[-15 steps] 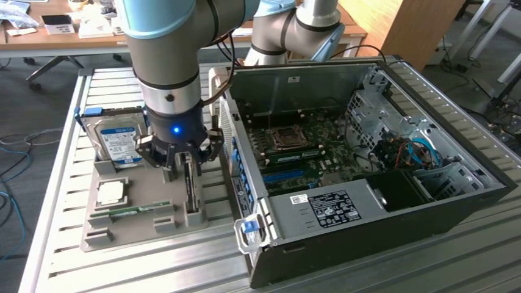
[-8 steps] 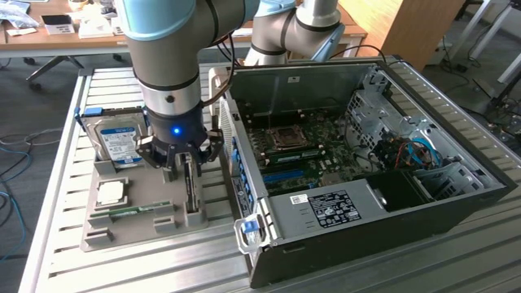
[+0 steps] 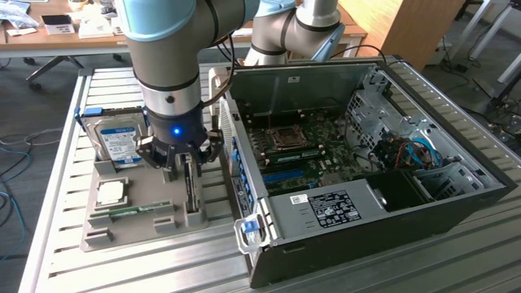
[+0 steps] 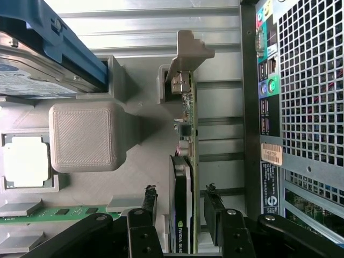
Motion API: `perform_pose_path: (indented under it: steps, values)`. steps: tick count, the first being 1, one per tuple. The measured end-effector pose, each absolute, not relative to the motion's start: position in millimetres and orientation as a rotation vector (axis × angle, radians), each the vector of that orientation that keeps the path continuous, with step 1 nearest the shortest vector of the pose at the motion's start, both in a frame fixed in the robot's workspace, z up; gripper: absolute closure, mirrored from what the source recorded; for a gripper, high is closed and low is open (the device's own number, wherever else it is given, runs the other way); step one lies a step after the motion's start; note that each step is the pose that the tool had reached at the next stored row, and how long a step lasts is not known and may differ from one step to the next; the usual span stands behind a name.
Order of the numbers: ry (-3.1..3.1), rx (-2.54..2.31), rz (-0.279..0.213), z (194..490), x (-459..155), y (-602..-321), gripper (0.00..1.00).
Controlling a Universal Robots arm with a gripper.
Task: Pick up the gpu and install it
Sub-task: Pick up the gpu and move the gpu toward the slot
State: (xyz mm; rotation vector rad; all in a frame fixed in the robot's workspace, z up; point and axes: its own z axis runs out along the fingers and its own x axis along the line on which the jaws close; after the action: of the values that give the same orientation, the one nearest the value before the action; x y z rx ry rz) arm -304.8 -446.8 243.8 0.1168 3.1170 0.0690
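Aluminium slats formed the work table, ribbed and unpainted. A grey plastic holder lay on it toward the exterior view's left. An open computer case lay on its side just beside the holder, toward the exterior view's right, with its motherboard exposed.

Holder contents:
- A hard drive with a blue-and-white label stood on edge in the far slot.
- A square processor lay flat in its recess.
- A green memory stick lay flat nearer the front edge.
- The gpu stood on edge in the slot nearest the case, with its metal bracket at the far end.

The gripper was lowered over the gpu. Its jaws stood open, with one finger on each side of the card. In the wrist view a narrow gap showed between each finger and the card face, so nothing was clamped.

Room: a wooden desk carrying papers stood behind the table. A wooden panel rose behind the case. Loose cables trailed over the grey floor at the exterior view's left.
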Motion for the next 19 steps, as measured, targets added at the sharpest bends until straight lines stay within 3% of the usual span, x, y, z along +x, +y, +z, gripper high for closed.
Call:
perform_pose_path:
  steps: [19]
  values:
    - [3.117, 0.117, 0.069, 239.8, -303.7, -446.8, 0.51]
